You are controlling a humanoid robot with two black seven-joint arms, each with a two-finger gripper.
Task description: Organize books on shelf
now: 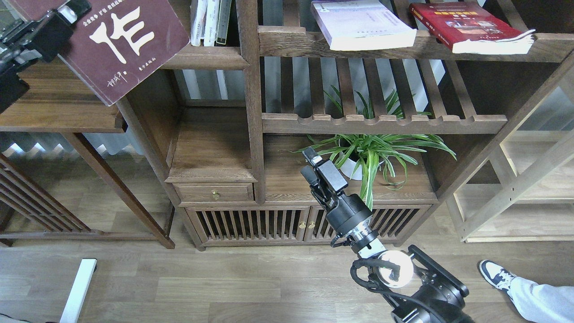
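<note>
above: maroon book held at the top left corner

left gripper [67, 11], at the upper left edge, pinches the maroon book [121, 45], which hangs tilted in front of the plank shelf [63, 116] at the left and overlaps its surface. thin upright books [210, 22] stand just right of it. further right, the white book [363, 27] and the red book [471, 27] lie flat, side by side and apart, on a high rail, both overhanging its near edge. right gripper [311, 163] hovers low at centre, just left of the potted plant [372, 154]; its fingers are spread open, holding nothing. a shoe [495, 273] shows at the lower right.
</note>
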